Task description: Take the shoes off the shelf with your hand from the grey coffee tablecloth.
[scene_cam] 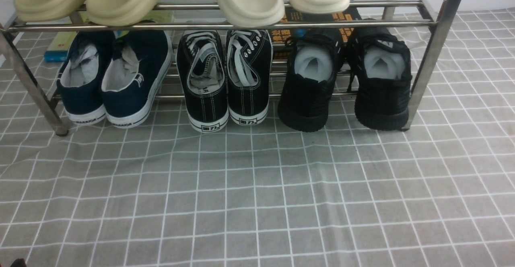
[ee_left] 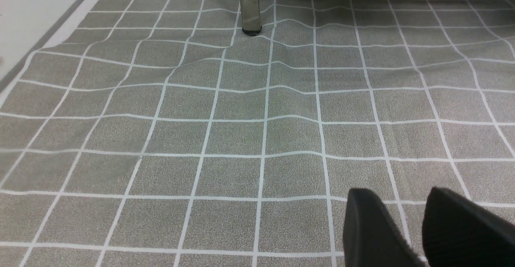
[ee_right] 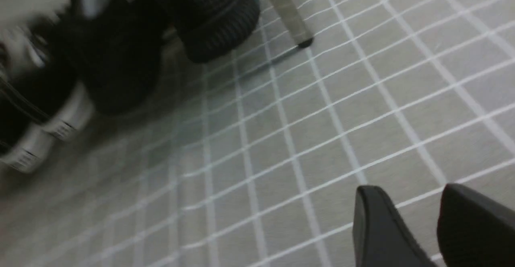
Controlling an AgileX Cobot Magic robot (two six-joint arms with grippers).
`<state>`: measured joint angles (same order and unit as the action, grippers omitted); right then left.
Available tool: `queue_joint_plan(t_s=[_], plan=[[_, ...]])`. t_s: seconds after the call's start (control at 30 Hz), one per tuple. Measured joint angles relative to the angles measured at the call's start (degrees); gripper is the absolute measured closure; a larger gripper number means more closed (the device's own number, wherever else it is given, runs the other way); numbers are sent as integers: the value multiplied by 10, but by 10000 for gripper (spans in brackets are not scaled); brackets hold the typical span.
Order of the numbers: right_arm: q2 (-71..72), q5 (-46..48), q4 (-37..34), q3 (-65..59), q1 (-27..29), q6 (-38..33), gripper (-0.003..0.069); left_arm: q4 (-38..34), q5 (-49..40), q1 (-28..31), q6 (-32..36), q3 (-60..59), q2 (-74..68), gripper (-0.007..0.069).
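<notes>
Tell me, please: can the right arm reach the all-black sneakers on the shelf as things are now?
Probably yes. The open right pincer hangs over bare grey tablecloth, and nothing lies between it and the black sneakers, whose heels stick out at the front of the shelf, beside its right leg.

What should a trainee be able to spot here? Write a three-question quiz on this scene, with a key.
1. True or false: the all-black knit sneakers sit on the upper tier of the shoe rack.
2. On the lower tier, the black canvas shoes with white soles stand at: A the robot's left end; B the middle; C the robot's right end.
3. Fill in: the left gripper and the right gripper each hold ____.
Key: 1 false, they are on the lower tier, at the robot's right end; 2 B; 3 nothing, both are open.
</notes>
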<state>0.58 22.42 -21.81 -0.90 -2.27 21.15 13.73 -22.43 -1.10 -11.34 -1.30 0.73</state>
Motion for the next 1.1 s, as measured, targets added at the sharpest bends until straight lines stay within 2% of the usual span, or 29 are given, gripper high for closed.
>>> queue_joint_plan(t_s=[0.03, 0.07, 0.1, 0.27, 0.33, 0.43, 0.5, 0.53, 0.57, 0.63, 0.67, 0.7, 0.73, 0.87, 0.93, 1.1], plan=[[0, 1, -6, -1, 0, 5, 420, 0, 0, 0, 0, 0, 0, 384], [0, 2, -55, -1, 0, 39, 420, 0, 0, 0, 0, 0, 0, 384], [0, 2, -70, -2, 0, 48, 420, 0, 0, 0, 0, 0, 0, 384], [0, -10, -98, -4, 0, 63, 420, 0, 0, 0, 0, 0, 0, 384], [0, -25, -93, 2, 0, 38, 438, 0, 0, 0, 0, 0, 0, 384], [-29, -8, -37, 68, 0, -29, 549, 0, 0, 0, 0, 0, 0, 384], [-57, 14, -7, 110, 0, -50, 610, 1, 0, 0, 0, 0, 0, 384], [-95, 42, 29, 149, 0, -58, 648, 1, 0, 0, 0, 0, 0, 384], [-183, 109, 103, 219, 0, -51, 669, 1, 0, 0, 0, 0, 0, 384], [-250, 153, 150, 255, 0, -38, 669, 1, 0, 0, 0, 0, 0, 384], [-344, 217, 197, 303, 0, -21, 668, 1, 0, 0, 0, 0, 0, 384], [-355, 231, 200, 313, 0, -21, 667, 1, 0, 0, 0, 0, 0, 384], [-443, 266, 213, 348, -4, -28, 665, 1, 0, 0, 0, 0, 0, 384], [-589, 294, 164, 411, -46, -102, 659, 1, 0, 0, 0, 0, 0, 384], [-667, 296, 132, 479, -98, -143, 647, 1, 0, 0, 0, 0, 0, 384], [-778, 315, 149, 616, -185, -140, 591, 1, 0, 0, 0, 0, 0, 384]])
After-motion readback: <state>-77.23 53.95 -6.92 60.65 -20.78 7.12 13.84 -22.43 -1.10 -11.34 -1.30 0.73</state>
